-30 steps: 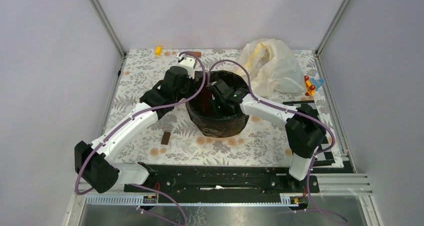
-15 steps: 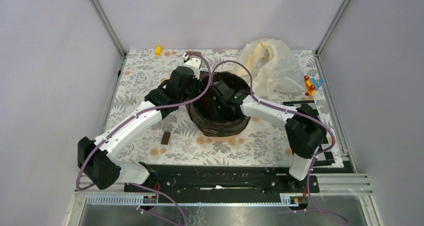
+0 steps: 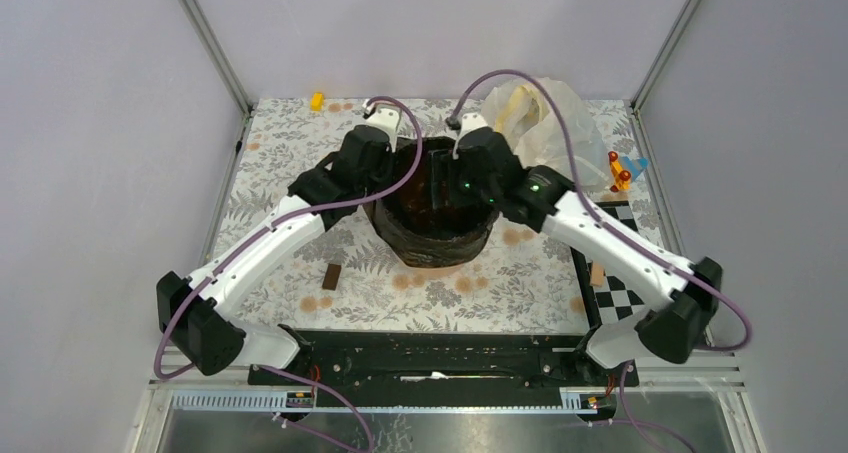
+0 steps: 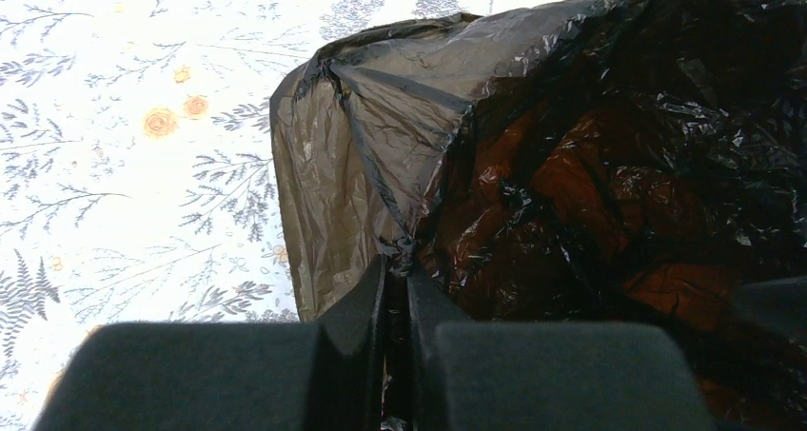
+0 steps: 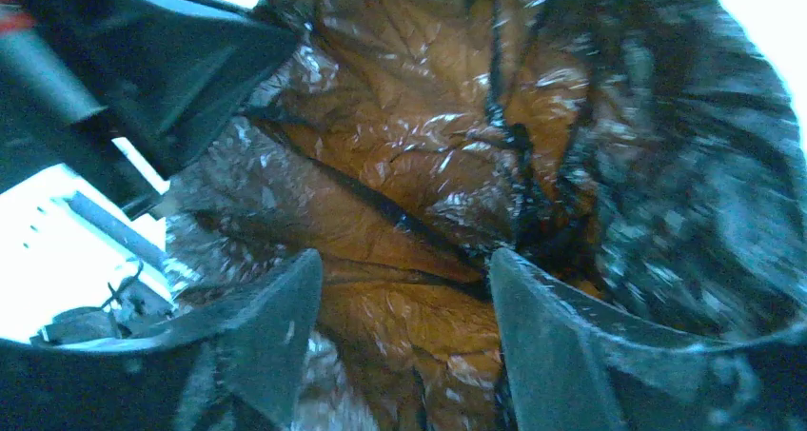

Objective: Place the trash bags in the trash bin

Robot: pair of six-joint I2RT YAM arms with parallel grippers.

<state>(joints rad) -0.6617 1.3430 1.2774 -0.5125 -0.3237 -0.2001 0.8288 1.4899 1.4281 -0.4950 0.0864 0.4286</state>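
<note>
Left gripper point(image 4: 398, 269) pinching trash bag point(image 4: 571, 146) lining trash bin point(image 3: 437, 263), right gripper point(image 5: 402, 260) spread inside.

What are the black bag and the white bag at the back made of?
The black bag is thin plastic film, glossy: it crinkles, glints and turns see-through brown where stretched. The white bag is probably plastic film too: cream, translucent, loosely crumpled; its sheen is too far off to judge.
</note>
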